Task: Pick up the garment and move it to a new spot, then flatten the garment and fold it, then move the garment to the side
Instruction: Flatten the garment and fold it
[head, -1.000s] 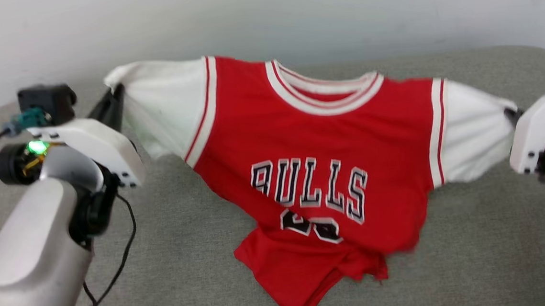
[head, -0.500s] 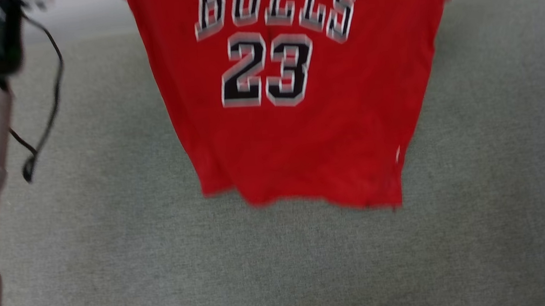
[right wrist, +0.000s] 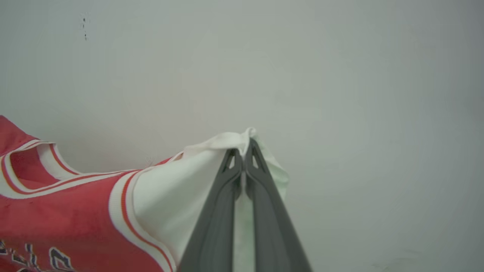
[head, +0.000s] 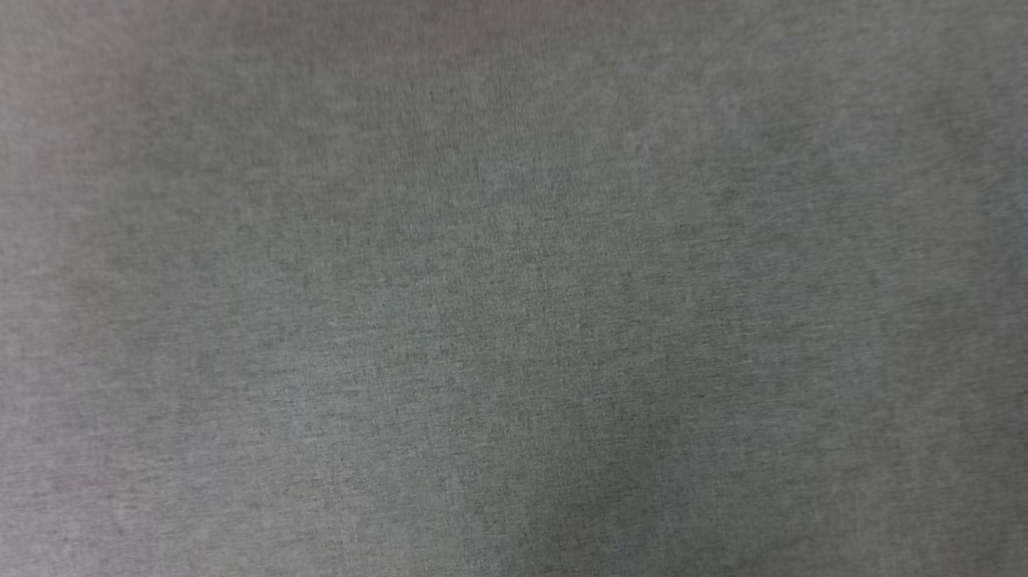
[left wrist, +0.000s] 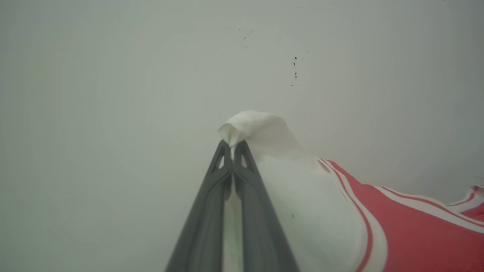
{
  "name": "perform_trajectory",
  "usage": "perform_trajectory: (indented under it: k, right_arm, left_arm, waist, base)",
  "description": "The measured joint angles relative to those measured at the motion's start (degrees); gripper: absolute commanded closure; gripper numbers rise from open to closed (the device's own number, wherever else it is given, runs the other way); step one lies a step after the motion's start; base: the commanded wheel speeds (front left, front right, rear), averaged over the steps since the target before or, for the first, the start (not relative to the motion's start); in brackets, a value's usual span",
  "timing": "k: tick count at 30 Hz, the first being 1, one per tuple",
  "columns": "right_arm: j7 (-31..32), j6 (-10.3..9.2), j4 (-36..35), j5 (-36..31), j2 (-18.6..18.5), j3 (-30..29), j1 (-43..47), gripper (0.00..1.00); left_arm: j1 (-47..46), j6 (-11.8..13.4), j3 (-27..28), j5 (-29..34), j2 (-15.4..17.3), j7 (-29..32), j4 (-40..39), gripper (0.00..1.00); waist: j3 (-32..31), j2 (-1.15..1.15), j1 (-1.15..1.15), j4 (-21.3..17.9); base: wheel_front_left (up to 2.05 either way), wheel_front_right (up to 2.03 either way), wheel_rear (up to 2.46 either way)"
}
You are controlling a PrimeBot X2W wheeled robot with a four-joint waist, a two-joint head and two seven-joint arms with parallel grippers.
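The garment [left wrist: 408,223] is a red jersey with white short sleeves and red-white striped trim. In the left wrist view my left gripper [left wrist: 232,145] is shut on the tip of one white sleeve, held up in front of a pale wall. In the right wrist view my right gripper [right wrist: 244,145] is shut on the tip of the other white sleeve of the garment [right wrist: 56,211]. The red body stretches between the two, with the striped collar and the tops of black letters showing in the right wrist view.
The head view looks straight down on a grey fabric surface [head: 514,288]. A pale wall [left wrist: 113,75] with a few dark specks stands behind both grippers.
The head camera has tipped down, so the jersey and both arms have left its picture and grey fabric remains. The jersey had risen, hanging free with its hem off the surface half a second ago.
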Motion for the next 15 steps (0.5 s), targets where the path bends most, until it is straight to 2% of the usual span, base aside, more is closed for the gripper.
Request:
perform_trajectory:
  k: [7,15]
  right_arm:
    - [-1.4,0.0,4.7,1.5,1.4,3.7,-2.1,1.0]
    - [-3.9,0.0,12.5,4.9,3.0,7.3,2.0,1.0]
  left_arm:
    - [-0.7,-2.5,-0.4,-0.4,-1.7,-1.4,5.0,1.0]
    - [5.7,-5.2,0.2,-3.1,-4.7,-2.5,11.6,1.0]
  waist:
    - [4.1,0.0,0.0,0.4]
    - [6.1,0.0,0.0,1.0]
  base:
    - [0.0,0.0,0.0]
    - [0.0,0.0,0.0]
